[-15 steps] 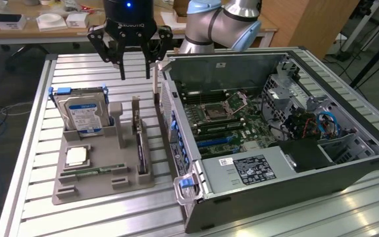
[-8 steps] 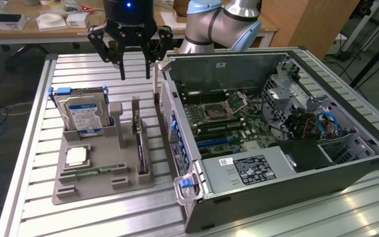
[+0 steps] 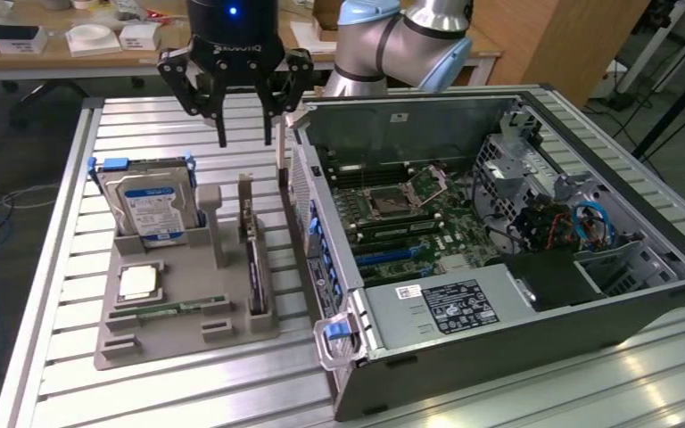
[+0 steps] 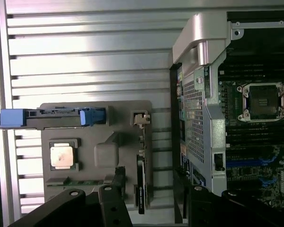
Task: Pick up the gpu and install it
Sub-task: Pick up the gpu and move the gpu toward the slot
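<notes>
Pincer (image 3: pixel 245 140) gapes over slatted metal table (image 3: pixel 140 114); cluttered wooden desk (image 3: pixel 51 56) behind

Black gpu (image 3: pixel 256 267) — grey tray (image 3: pixel 164 343)

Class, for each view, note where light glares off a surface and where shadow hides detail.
Exterior view: light glares off the table slats beside the computer case, whose outer wall is dark. Wrist view: the bare table slats wash out white, the open gripper reads as a dark shape, and the gpu sits shaded in the grey holder.
</notes>
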You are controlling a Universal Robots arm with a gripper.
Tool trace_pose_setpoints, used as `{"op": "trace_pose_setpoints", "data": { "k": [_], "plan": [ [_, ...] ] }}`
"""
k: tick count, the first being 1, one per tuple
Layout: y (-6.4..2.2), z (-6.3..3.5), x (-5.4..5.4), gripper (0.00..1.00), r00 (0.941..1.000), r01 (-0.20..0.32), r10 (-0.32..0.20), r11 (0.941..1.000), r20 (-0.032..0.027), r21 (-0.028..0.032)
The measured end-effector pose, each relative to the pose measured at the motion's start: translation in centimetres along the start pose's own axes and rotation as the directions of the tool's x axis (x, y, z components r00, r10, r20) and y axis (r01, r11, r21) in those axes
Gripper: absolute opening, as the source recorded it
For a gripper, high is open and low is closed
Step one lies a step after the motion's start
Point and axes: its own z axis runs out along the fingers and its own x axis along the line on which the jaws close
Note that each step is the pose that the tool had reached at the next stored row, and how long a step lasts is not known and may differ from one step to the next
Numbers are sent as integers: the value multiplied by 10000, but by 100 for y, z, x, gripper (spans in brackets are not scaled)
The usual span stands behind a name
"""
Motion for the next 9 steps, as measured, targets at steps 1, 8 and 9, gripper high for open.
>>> {"op": "trace_pose_setpoints", "data": {
  "k": [1,8,9],
  "plan": [
    [-7,0,-1,53,10000,1,-1,10000,2,18],
    [-59,1,-5,53,10000,3,-4,9998,16,203],
    [-68,1,-5,53,10000,3,-4,9998,17,215]
  ]
}}
